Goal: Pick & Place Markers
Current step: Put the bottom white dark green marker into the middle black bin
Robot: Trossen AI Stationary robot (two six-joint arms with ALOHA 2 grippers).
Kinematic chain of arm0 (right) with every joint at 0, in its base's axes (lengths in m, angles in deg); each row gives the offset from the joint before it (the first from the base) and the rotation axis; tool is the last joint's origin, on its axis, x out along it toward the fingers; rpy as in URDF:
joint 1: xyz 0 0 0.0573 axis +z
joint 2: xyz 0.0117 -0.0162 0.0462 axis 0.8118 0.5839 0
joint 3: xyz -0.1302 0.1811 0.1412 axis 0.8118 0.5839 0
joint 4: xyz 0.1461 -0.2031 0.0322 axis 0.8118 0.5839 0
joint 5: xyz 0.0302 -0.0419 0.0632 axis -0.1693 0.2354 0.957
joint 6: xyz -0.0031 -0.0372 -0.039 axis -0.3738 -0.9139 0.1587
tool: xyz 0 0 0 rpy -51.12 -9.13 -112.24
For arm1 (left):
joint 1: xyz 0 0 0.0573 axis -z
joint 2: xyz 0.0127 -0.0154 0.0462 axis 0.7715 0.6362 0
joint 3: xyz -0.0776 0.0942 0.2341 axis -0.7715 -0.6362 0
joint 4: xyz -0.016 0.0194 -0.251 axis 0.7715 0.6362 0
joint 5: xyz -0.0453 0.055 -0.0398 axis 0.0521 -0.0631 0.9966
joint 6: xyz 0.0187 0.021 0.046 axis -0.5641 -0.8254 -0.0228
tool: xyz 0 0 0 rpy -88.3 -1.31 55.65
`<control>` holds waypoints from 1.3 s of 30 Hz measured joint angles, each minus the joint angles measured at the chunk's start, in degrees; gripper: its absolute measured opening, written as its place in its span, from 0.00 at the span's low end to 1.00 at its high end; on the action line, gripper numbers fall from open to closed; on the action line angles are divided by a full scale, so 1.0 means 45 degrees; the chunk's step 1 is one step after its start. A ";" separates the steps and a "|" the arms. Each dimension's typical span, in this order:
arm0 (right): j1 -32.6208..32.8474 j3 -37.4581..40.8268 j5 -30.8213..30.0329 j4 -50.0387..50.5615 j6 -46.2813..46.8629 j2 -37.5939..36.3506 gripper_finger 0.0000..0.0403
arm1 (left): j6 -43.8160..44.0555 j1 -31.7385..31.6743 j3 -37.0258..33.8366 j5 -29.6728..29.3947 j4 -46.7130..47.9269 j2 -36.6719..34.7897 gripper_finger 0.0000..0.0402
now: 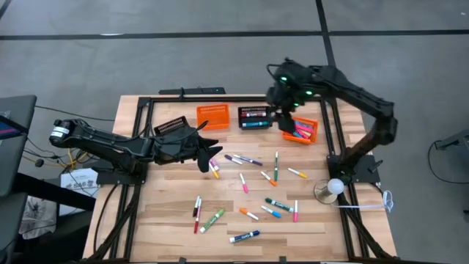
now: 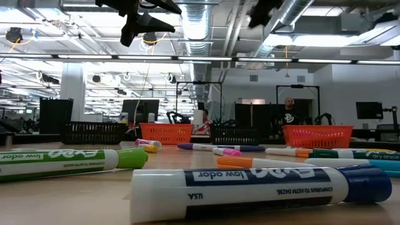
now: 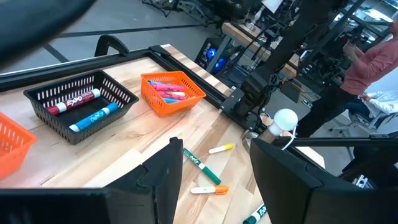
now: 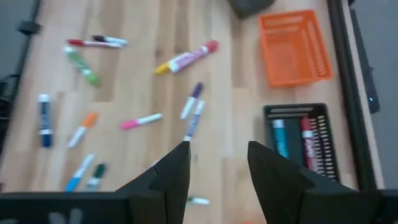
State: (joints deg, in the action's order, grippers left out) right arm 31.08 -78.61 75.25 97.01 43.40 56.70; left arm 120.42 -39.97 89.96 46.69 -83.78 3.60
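Many markers [image 1: 249, 183] in mixed colours lie loose on the wooden table, among them two purple ones [image 1: 242, 158] and a blue one [image 1: 244, 236]. Four baskets stand in a row at the far edge. A black basket [image 1: 254, 117] holds a red and a blue marker [image 3: 81, 106]. An orange basket [image 1: 302, 130] holds several pink and blue markers [image 3: 168, 90]. My left gripper [image 1: 212, 150] hovers open over the table's left middle, nothing between its fingers [image 3: 214, 149]. My right gripper [image 1: 283, 116] hangs open, high above the two right-hand baskets, also with nothing between its fingers [image 4: 217, 149].
An orange basket [image 1: 212, 116] stands with nothing in it [image 4: 295, 46], and a second black basket [image 1: 172, 126] is partly hidden by my left arm. A white ball on a stand [image 1: 333, 188] sits at the right edge. Black rails [image 1: 333, 125] frame the table. A person [image 3: 373, 56] stands beyond it.
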 joint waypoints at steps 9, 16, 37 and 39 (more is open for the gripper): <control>0.1848 0.0556 -0.0091 0.1169 0.2474 -0.1962 0.35 | 0.0000 0.0000 0.0000 0.0000 0.0002 0.0000 0.46; 0.3711 0.2982 -0.0164 0.0811 0.4631 -0.3076 0.32 | 0.0000 -0.0005 0.0000 0.0044 0.0005 0.0000 0.46; 0.9276 0.9131 -0.0137 -0.5158 0.7617 -0.1567 0.31 | 0.0000 -0.0005 0.0005 0.0496 0.0517 0.0000 0.46; 0.9592 0.9131 -0.0137 -0.5204 0.7636 -0.1047 0.31 | 0.0000 -0.0005 0.0000 0.0706 0.0769 0.0000 0.46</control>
State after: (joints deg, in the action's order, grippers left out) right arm 74.24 -37.52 74.63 73.59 77.76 51.98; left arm 120.42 -39.99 89.97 49.87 -80.32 3.60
